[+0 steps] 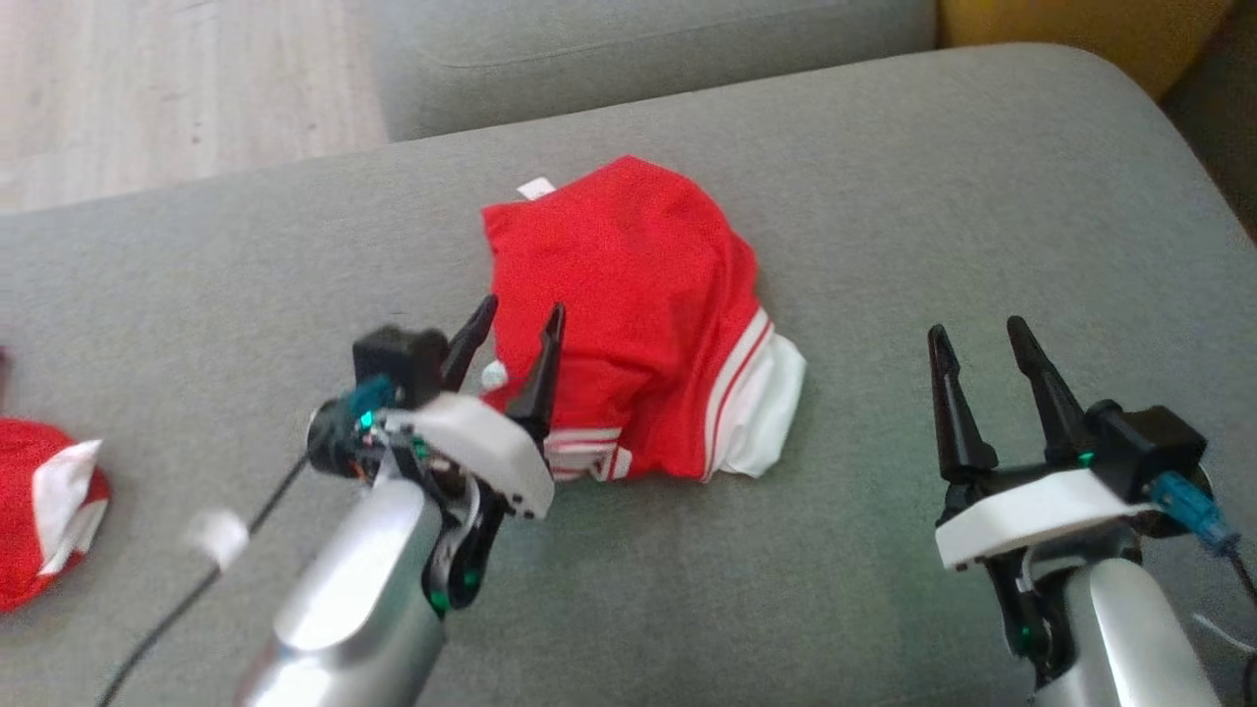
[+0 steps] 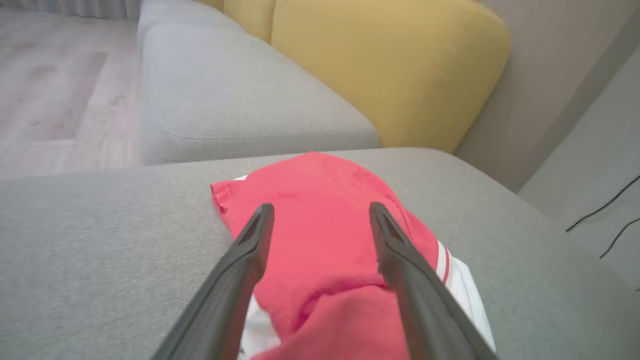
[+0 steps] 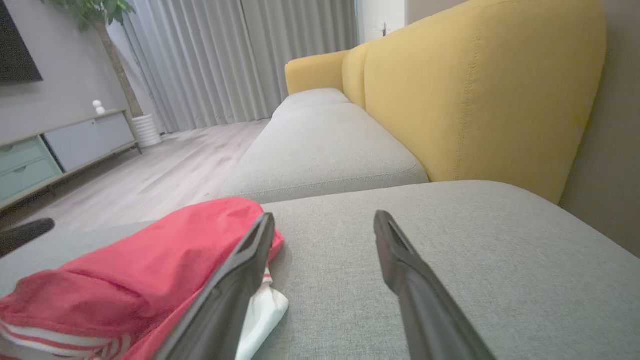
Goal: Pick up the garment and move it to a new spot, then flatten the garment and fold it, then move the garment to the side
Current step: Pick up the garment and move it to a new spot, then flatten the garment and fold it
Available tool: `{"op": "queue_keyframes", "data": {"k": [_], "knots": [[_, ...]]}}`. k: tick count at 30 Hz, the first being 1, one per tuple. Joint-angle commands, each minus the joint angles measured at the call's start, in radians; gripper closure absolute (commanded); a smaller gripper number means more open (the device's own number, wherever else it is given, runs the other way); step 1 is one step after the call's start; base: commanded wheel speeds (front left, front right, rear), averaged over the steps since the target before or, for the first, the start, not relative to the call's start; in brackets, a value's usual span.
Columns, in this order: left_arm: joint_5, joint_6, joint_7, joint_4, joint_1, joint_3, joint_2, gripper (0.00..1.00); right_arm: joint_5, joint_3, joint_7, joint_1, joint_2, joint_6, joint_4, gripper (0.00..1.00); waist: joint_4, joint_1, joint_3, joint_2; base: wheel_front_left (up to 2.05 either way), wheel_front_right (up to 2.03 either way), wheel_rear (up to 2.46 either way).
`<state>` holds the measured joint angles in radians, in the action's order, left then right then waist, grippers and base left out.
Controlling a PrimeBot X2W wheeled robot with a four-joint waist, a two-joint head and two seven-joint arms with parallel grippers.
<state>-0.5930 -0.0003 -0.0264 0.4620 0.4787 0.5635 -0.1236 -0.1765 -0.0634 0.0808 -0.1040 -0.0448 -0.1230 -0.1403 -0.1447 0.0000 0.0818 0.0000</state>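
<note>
Crumpled red-and-white thin fabric garment (image 1: 638,314) lies approx. mid grey sofa cushion (image 1: 933,196), left gripper (image 1: 522,306) wide open over its near edge, right gripper (image 1: 977,326) open beside, both empty; it looks light, soft & slippery, so I would pinch the striped hem corners.

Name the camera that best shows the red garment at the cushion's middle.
The head view: the garment shows nearly whole from above, with its outline, white stripes and hem. The left wrist view is close and crops its near end. The right wrist view catches it low from the side, cropped.
</note>
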Motion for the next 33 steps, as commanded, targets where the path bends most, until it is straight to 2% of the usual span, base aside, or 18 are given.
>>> {"op": "queue_keyframes", "data": {"k": [1, 6, 10, 16, 19, 22, 33], "knots": [[0.005, 0.001, 0.032, -0.026, 0.013, -0.040, -0.013, 0.00, 0.011, -0.022, -0.004, -0.008, -0.005, -0.008, 0.029, 0.00, 0.018, 0.0000, -0.011, 0.0000, 0.00, 0.00, 0.00], [0.015, 0.038, 0.214, -0.043, -0.097, -0.092, -0.042, 0.00, 0.050, -0.020, -0.031, 0.028, -0.005, -0.008, 0.027, 0.00, 0.061, 0.0000, -0.034, 0.0000, 0.00, 0.00, 0.00], [0.025, 0.072, 0.276, -0.101, -0.190, -0.158, -0.082, 0.00, 0.056, -0.016, -0.047, 0.055, -0.005, -0.008, 0.029, 0.00, 0.090, 0.0000, -0.053, 0.0000, 0.00, 0.00, 0.00], [0.107, 0.093, 0.288, -0.243, -0.326, -0.272, -0.125, 0.00, 0.053, 0.000, -0.056, 0.092, -0.005, -0.008, 0.020, 0.00, 0.118, 0.0000, -0.079, 0.0000, 0.00, 0.00, 0.00], [0.141, 0.102, 0.288, -0.289, -0.401, -0.327, -0.122, 0.00, 0.048, 0.014, -0.056, 0.106, -0.005, -0.008, 0.013, 0.00, 0.122, 0.0000, -0.087, 0.0000, 0.00, 0.00, 0.00], [0.146, 0.092, 0.288, -0.316, -0.464, -0.376, -0.109, 0.00, 0.048, 0.022, -0.060, 0.117, -0.005, -0.008, 0.004, 0.00, 0.124, 0.0000, -0.093, 0.0000, 0.00, 0.00, 0.00], [0.190, 0.058, 0.288, -0.322, -0.502, -0.395, -0.091, 0.00, 0.048, 0.017, -0.076, 0.128, -0.005, -0.008, 0.003, 0.00, 0.132, 0.0000, -0.090, 0.0000, 0.00, 0.00, 0.00]]}}
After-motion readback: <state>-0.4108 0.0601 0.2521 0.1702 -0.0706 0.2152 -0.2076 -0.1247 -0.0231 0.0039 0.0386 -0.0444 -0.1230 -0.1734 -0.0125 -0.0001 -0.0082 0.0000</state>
